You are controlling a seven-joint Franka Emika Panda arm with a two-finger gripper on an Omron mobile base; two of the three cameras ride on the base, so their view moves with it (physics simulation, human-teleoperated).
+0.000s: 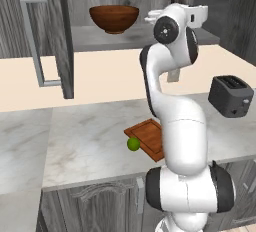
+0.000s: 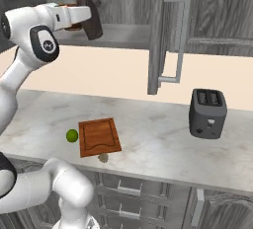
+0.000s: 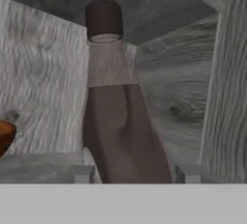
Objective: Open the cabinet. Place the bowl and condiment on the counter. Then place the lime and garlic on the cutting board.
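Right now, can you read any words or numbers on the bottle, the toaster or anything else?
None: there is no writing to read here.
The condiment bottle has a plain pale band, no letters.
The toaster shows a small pale mark on its front, too small to tell.
The bowl and cutting board are bare wood.

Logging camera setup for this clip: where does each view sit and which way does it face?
Left base view: behind-left, looking down over the counter; white arm at right.
Right base view: behind-right, same counter; the arm reaches up to the condiment.
Hand view: on the hand, facing into the cabinet at the condiment.
Both base views share the lime and cutting board.
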